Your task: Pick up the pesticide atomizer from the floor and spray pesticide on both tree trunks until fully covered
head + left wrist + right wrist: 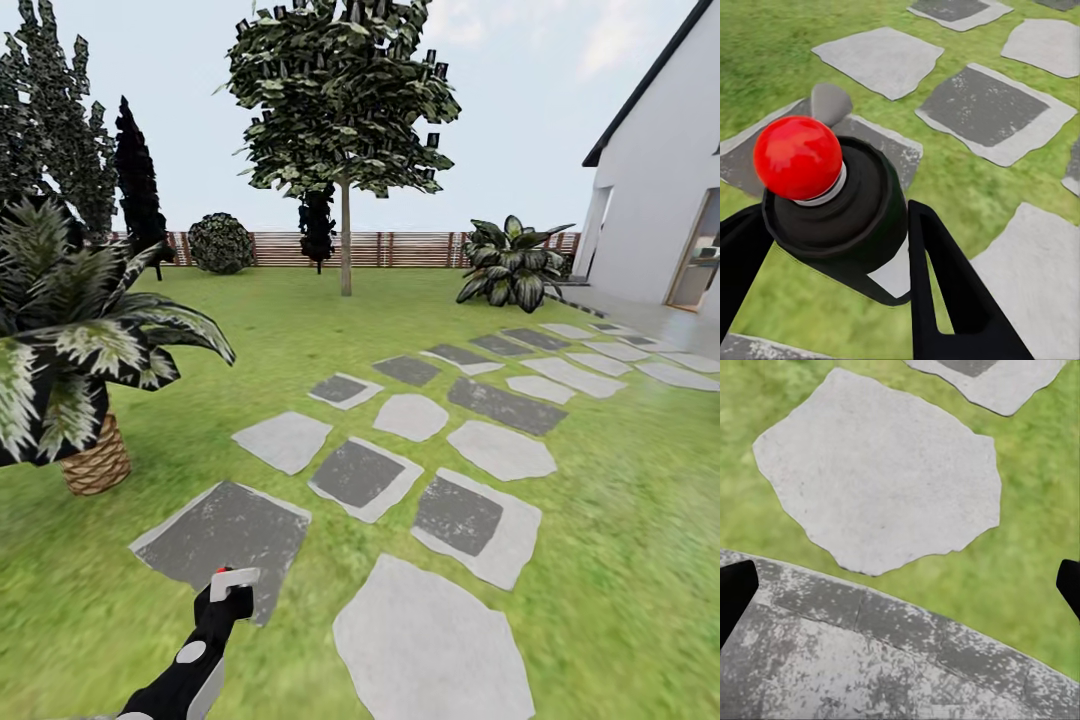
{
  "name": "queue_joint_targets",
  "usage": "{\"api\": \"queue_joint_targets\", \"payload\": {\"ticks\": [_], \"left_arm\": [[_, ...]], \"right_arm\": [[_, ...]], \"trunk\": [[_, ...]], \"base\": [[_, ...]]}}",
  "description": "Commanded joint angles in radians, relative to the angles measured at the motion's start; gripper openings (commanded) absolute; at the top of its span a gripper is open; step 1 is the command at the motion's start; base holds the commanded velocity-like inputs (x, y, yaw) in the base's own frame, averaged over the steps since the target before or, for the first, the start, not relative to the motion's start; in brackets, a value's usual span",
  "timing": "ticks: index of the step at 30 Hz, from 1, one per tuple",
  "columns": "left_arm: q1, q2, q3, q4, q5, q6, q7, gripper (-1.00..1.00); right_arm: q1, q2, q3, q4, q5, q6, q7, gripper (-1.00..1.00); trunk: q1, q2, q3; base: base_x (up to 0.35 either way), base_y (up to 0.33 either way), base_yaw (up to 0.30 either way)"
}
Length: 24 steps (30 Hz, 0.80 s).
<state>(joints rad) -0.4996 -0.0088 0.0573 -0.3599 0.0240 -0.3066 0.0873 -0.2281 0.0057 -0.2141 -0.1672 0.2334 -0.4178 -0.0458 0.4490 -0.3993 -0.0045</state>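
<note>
Green lawn (620, 560) with stepping stones (360, 475), fence (400, 248) behind, one tree (345, 235) at top centre.
Lower left, the left hand (222, 600) grips the spray bottle (844, 217), fingers (945, 292) clamped either side; right hand (900, 585) spread wide, holding nothing.

atomizer (840, 217): black body, red ball top
stepping stones (360, 475): mottled pale and dark grey
lawn (620, 560): green
fence (400, 249): brown slats
</note>
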Motion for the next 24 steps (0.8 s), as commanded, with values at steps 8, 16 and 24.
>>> {"api": "queue_joint_targets", "payload": {"ticks": [8, 16, 24], "left_arm": [[0.0, 0.0, 0.004, 0.001, 0.002, -0.003, -0.001, -1.0], [0.0, 0.0, 0.004, 0.001, 0.002, -0.004, -0.001, -1.0], [0.0, 0.0, 0.005, 0.0, 0.002, -0.005, -0.001, -1.0]], "right_arm": [[0.0, 0.0, -0.005, 0.001, 0.01, -0.003, -0.005, 1.0], [0.0, 0.0, -0.005, 0.001, 0.01, -0.003, -0.005, 1.0], [0.0, 0.0, -0.005, 0.001, 0.01, -0.003, -0.005, 1.0]], "trunk": [[0.001, -0.001, 0.0], [0.001, -0.001, 0.0], [0.001, -0.001, 0.0]], "base": [[0.35, 0.0, 0.0], [0.35, 0.0, 0.0], [0.35, 0.0, 0.0]]}}
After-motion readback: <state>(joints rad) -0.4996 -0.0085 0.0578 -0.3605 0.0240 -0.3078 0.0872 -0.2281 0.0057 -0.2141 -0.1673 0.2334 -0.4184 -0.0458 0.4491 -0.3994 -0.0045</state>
